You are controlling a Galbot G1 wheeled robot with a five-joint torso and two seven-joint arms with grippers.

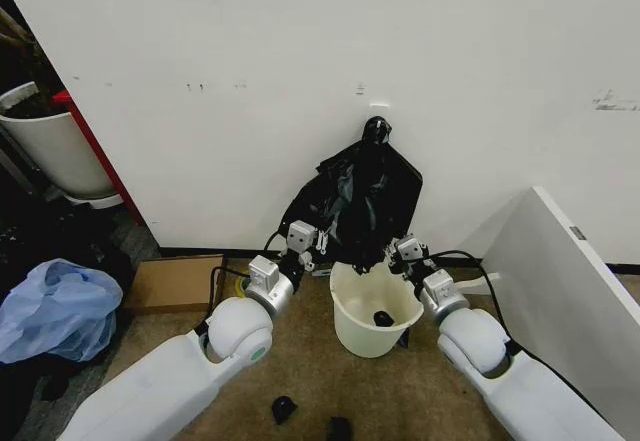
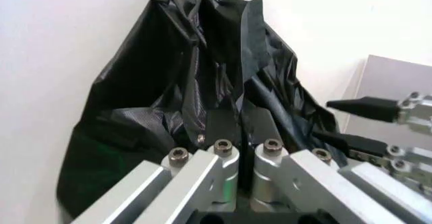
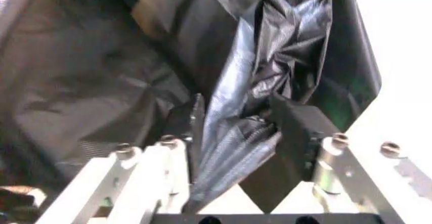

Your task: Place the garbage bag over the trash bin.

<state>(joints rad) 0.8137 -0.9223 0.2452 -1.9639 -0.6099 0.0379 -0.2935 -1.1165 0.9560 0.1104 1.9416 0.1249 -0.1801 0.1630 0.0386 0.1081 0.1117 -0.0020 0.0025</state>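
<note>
The white trash bin (image 1: 370, 339) stands on the carpet against the wall, with a small dark object lying inside it. Directly above it, black glossy plastic hangs from a knotted top (image 1: 376, 129) on the wall. The garbage bag (image 1: 350, 216) is the wrinkled lower part of that plastic, just over the bin's rim. My left gripper (image 1: 318, 251) (image 2: 240, 128) is shut on a thin fold at the bag's lower left edge. My right gripper (image 1: 396, 252) (image 3: 236, 125) is partly open around a bunched wad of the bag at its lower right; it also shows in the left wrist view (image 2: 351, 124).
A white board (image 1: 560, 271) leans at the right beside my right arm. At the left are a flat cardboard box (image 1: 175, 281), a light blue plastic bag (image 1: 55, 306) and a larger white tub (image 1: 55, 146). Small black scraps (image 1: 283, 408) lie on the carpet in front.
</note>
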